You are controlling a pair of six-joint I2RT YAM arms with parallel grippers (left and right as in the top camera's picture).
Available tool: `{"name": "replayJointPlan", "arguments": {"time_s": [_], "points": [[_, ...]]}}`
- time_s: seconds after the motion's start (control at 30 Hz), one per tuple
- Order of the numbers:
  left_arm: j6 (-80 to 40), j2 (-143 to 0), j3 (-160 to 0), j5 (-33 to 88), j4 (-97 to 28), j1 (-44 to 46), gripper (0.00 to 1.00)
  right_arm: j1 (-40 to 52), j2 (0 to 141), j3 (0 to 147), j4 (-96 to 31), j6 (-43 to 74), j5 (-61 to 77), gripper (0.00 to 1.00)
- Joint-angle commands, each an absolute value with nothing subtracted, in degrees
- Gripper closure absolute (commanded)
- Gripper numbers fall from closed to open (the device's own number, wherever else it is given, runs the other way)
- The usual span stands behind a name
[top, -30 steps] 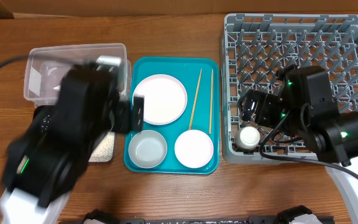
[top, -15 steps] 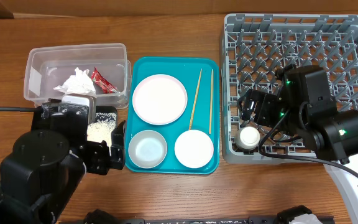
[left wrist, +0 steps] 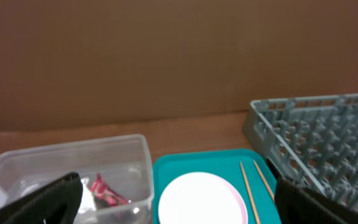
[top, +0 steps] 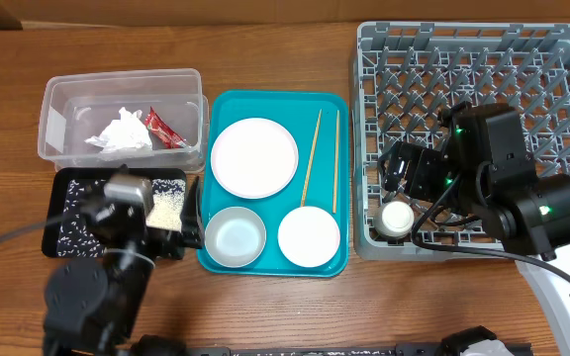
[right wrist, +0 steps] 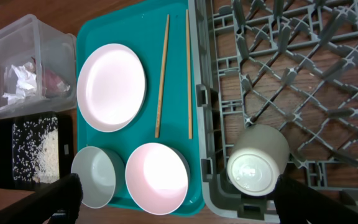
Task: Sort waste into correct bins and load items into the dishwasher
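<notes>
napkin (top: pixel 119 133), sauce packet (top: pixel 162 127) in clear tub (top: pixel 122 76); rice (top: pixel 166 206) in black tray (top: pixel 51 214) | cup (top: pixel 397 218) base-up in dish rack (top: pixel 473 40), presumably to drain | left hand (left wrist: pixel 179 205), right hand (right wrist: pixel 179 196) spread, empty | plate (top: pixel 254 157), bowls (top: pixel 236 235), chopsticks (top: pixel 311 158) pending

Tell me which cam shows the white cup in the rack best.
Right wrist. The cup is close and unblocked, sitting in a corner of the grey rack. Overhead shows it small, crowded by the right arm. Left wrist misses it.
</notes>
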State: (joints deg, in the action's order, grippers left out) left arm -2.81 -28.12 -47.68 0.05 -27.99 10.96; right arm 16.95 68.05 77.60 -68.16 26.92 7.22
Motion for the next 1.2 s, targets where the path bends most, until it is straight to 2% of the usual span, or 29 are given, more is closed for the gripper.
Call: {"name": "replayJointPlan", "arguments": {"time_s": [0.0, 0.3, 0.57, 0.9, 1.17], "points": [[-0.6, -19.9, -36.5, 4.6, -20.3, 10.1, 0.0, 16.8, 68.0, 78.0, -68.0, 26.6, 6.9, 0.0], [-0.6, -5.8, -13.4, 5.0, -0.8, 9.8, 0.0, 16.8, 68.0, 78.0, -68.0, 26.6, 6.9, 0.0], [-1.0, -0.2, -1.0, 8.0, 5.0, 8.4, 0.0, 16.8, 68.0, 78.0, -68.0, 26.6, 6.9, 0.0], [-1.5, -0.2, -0.3, 9.0, -3.5, 8.3, 0.0, 16.8, 68.0, 78.0, -68.0, 26.6, 6.9, 0.0], [-1.5, -0.6, -0.3, 8.6, -3.6, 8.3, 0.0, 16.8, 68.0, 78.0, -68.0, 26.6, 6.9, 0.0]]}}
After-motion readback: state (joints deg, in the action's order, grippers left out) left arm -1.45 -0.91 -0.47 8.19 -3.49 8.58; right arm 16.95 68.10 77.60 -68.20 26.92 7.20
